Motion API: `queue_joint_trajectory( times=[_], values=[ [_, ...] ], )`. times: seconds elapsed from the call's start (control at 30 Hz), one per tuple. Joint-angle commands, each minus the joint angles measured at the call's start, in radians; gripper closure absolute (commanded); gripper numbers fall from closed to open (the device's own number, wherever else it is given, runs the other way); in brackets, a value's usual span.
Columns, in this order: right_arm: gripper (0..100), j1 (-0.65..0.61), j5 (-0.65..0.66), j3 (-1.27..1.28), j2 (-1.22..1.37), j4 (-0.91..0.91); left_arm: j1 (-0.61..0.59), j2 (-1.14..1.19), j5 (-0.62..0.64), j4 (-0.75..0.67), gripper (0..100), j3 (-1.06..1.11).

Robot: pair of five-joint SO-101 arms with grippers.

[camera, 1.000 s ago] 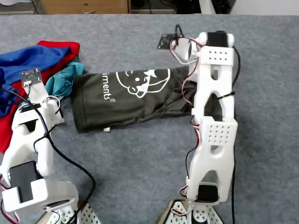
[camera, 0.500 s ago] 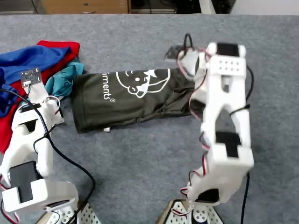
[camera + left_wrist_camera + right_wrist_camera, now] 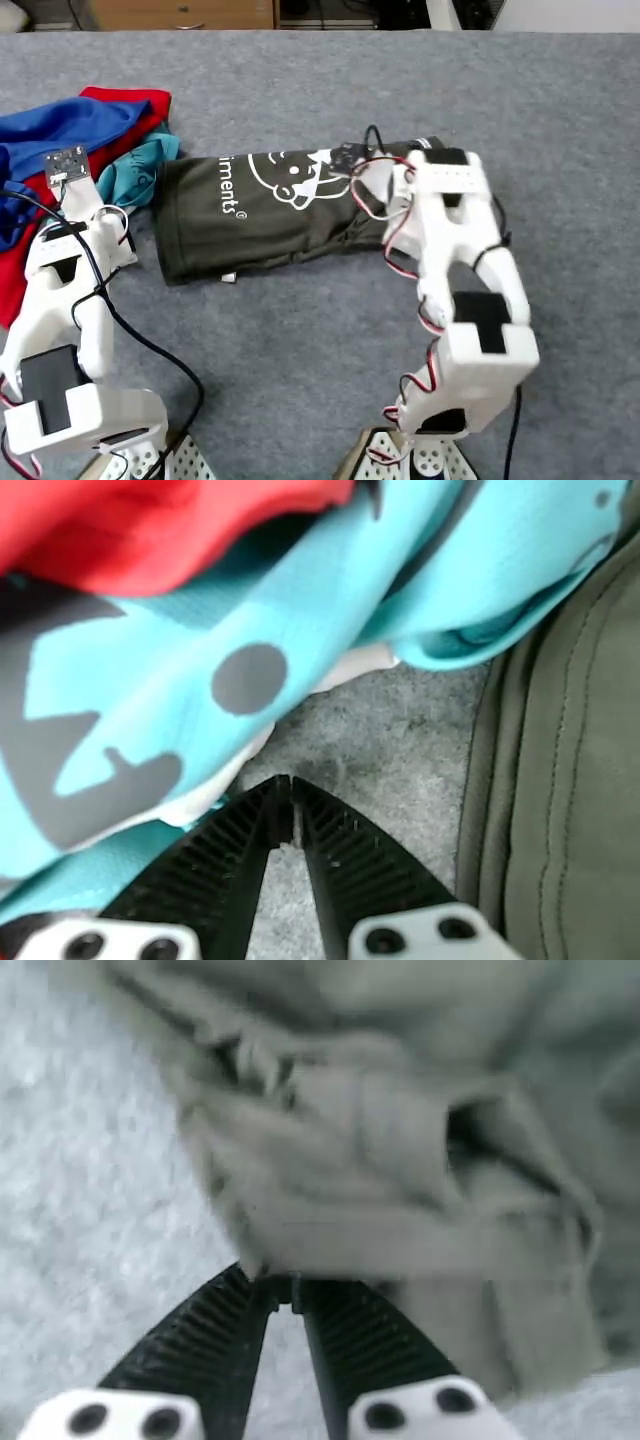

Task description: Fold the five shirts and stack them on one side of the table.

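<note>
Both pincers clenched at the green shirt (image 3: 270,205).
The right pincer (image 3: 283,1295) touches its crumpled edge with the tips; the left pincer (image 3: 291,805), holding nothing, is just beside its other end.

Soft, even light falls from overhead on my grey felt worktop (image 3: 300,370), bright throughout. My white right arm (image 3: 460,260) casts only a faint shadow beside it. Above my left pincer (image 3: 292,815) the turquoise printed shirt (image 3: 250,630) is brightly lit. The olive-green cotton shirt's (image 3: 400,1160) creases hold dim pockets.
</note>
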Motion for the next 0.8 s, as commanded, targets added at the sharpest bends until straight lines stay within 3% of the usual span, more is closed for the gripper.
queue_joint_trajectory(
  times=[0.0,0.47,0.7,0.77],
  values=[
    [99.4,-0.044,-0.054,-0.157,0.062,-0.025,0.009,-0.008,0.0,0.005,98,-0.041],
    [99.4,-0.079,-0.077,-0.908,0.544,0.16,0.009,-0.008,0.0,0.006,98,-0.041],
    [99.4,-0.064,-0.077,-1.283,0.616,0.529,0.009,-0.008,0.0,0.006,98,-0.041],
    [99.5,-0.039,-0.089,-1.388,0.605,0.563,0.009,-0.008,0.0,0.006,98,-0.041]
  ],
)
